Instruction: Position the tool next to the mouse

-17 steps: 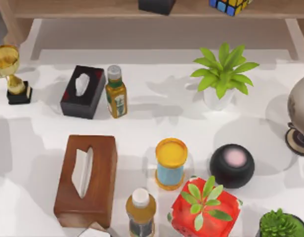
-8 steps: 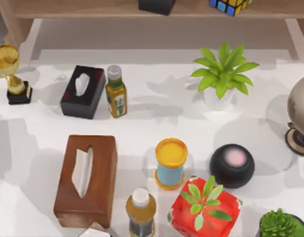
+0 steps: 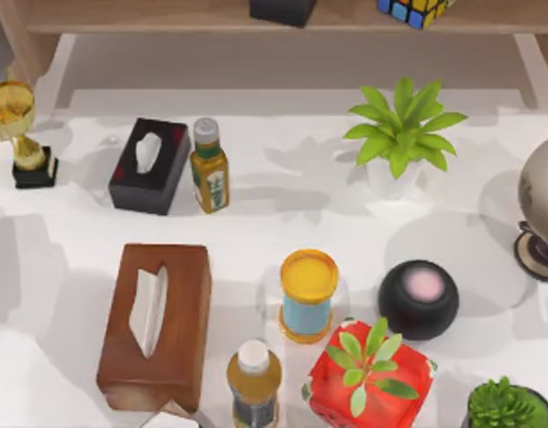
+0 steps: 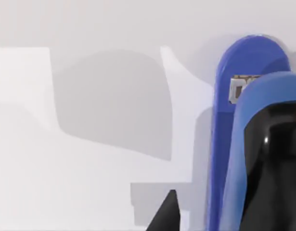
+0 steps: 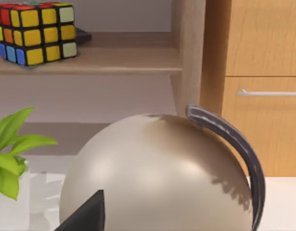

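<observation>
Nothing on your table has shifted since the earlier frames. Your left wrist view looks down on a blue object [image 4: 249, 120] lying on the white table [image 4: 90, 159]; whether it is the tool is unclear. Jaw state of either gripper cannot be told. Your right wrist view faces a beige globe [image 5: 157, 178], with a Rubik's cube [image 5: 34, 31] on the shelf beyond.

Black pointed left claw fingertip [image 4: 168, 214], black right claw fingertip [image 5: 87, 214]
</observation>
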